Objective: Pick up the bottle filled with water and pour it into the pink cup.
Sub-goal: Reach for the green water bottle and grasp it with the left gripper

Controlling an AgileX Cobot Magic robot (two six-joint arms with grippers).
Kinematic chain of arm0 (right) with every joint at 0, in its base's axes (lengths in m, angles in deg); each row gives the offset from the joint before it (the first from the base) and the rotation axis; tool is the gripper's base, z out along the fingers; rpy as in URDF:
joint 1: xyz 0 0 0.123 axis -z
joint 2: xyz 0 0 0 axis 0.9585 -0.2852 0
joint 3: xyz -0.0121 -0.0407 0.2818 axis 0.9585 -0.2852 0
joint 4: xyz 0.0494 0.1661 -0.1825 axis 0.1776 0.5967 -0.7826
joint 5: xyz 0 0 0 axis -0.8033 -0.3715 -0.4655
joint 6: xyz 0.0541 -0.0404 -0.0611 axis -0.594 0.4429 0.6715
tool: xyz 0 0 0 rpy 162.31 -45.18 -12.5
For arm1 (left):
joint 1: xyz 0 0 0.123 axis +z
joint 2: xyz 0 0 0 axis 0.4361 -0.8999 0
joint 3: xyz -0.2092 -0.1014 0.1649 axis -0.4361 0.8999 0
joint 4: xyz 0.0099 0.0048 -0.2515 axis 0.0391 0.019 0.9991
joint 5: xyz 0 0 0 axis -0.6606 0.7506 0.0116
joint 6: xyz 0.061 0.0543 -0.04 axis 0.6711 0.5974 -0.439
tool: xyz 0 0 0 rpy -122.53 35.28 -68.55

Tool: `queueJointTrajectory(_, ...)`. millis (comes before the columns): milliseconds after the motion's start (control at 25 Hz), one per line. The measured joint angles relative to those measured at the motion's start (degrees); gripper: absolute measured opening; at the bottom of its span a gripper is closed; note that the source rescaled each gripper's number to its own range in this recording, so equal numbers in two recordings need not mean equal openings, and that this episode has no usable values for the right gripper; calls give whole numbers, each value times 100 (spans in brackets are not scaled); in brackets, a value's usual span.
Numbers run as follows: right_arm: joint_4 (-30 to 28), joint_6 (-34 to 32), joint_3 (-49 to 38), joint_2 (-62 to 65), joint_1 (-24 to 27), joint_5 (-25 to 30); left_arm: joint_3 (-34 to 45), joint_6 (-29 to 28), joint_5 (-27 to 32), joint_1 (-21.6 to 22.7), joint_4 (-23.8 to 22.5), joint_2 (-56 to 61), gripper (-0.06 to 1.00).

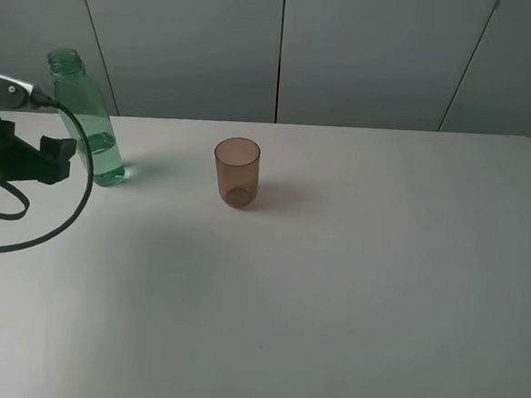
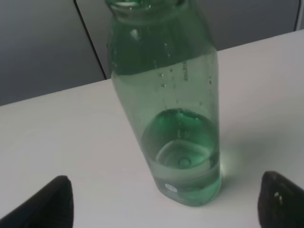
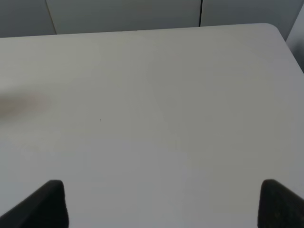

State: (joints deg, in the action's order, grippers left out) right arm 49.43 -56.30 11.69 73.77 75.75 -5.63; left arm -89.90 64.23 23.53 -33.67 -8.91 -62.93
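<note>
Left end effector (image 2: 167,202) wide, bottle (image 2: 166,95) just ahead; pink cup (image 1: 236,171) stands well apart

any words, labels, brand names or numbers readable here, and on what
No text can be read in any view.
bottle: a small round white mark near its base, too small and blurred to read.
cup: plain, no print visible.
</note>
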Motion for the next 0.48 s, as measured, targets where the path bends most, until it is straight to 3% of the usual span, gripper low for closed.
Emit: queueJointTrajectory(480, 0, 0, 0, 0, 0, 0, 267, -277, -1816, 0, 94, -1109, 100)
